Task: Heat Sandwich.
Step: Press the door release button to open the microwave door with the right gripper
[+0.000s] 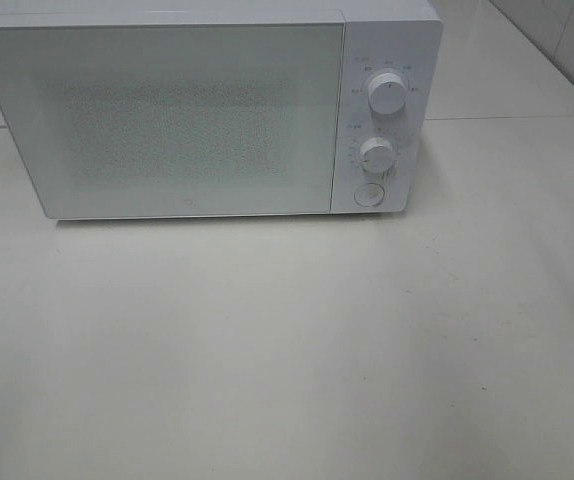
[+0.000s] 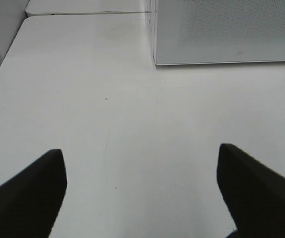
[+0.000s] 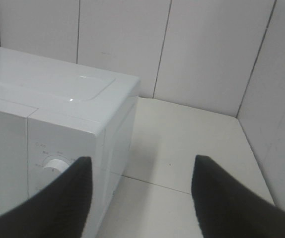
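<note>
looking down now: the microwave sits along the far edge of the worktop, door closed. the sandwich is nowhere in view. it is not on the worktop i can see and not in either wrist view. the door's dotted panel shows nothing behind it, so i can't tell whether it's inside.

my left gripper hangs low over the worktop toward its left edge, in front of the microwave's left front corner. its fingers are wide apart with nothing between them. my right gripper is back from the microwave, facing its right end, with the tiled wall behind. its fingers are apart too, with bare gap between, and one finger lines up with the upper dial in the right wrist view. below that dial on the panel are the lower dial and a round button.

now the handling, as i judge it. a sandwich of soft white bread will be light, squashy and easy to dent. the filling lets the slices slide over each other, so a hard pinch would crush it or squirt the layers apart. i'd take it across two opposite crust sides, where the bread is firmest. i'd go low enough to catch both slices, close gently and keep it level. but first the door has to come open.
</note>
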Robot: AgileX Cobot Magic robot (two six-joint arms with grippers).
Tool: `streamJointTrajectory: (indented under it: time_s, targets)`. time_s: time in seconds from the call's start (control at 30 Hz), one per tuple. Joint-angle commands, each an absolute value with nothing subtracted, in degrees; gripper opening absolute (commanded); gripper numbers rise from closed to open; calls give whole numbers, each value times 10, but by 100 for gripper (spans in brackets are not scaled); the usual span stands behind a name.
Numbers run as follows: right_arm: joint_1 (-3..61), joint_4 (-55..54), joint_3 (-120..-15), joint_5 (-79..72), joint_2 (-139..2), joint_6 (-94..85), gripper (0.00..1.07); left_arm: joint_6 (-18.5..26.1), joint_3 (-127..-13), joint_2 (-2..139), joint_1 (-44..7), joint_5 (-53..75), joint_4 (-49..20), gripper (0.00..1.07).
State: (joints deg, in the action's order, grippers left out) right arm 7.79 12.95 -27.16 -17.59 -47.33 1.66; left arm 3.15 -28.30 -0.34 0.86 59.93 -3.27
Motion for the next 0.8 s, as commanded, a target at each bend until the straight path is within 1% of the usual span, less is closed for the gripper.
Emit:
streamJointTrajectory:
  time_s: [0.03,0.07,0.13,0.17,0.2,0.23,0.3,0.33,0.37,0.43,0.6,0.7,0.8]
  targets:
    - [97,152,-272,-230,-527,34,45,32,-282,-13,6,595,-37,76]
    - [97,152,-272,-230,-527,34,45,32,-282,-13,6,595,-37,76]
    - [107,152,-272,-244,-553,49,37,32,-282,-13,6,595,-37,76]
    - [113,152,-272,-251,-567,58,32,32,-282,-13,6,595,-37,76]
    - [125,152,-272,-264,-592,70,23,32,-282,-13,6,595,-37,76]
    - [125,152,-272,-264,-592,70,23,32,-282,-13,6,595,-37,76]
    - [139,151,-272,-273,-616,83,14,32,-282,-13,6,595,-37,76]
    - [150,147,-272,-283,-641,95,5,32,-282,-13,6,595,-37,76]
    - [156,140,-272,-286,-653,104,0,32,-282,-13,6,595,-37,76]
    - [162,135,-272,-292,-666,117,0,32,-282,-13,6,595,-37,76]
    - [190,58,-272,-310,-742,194,0,32,-282,-13,6,595,-37,76]
    - [201,37,-272,-328,-769,215,0,32,-282,-13,6,595,-37,76]
    - [228,13,-272,-376,-821,272,0,32,-282,-13,6,595,-37,76]
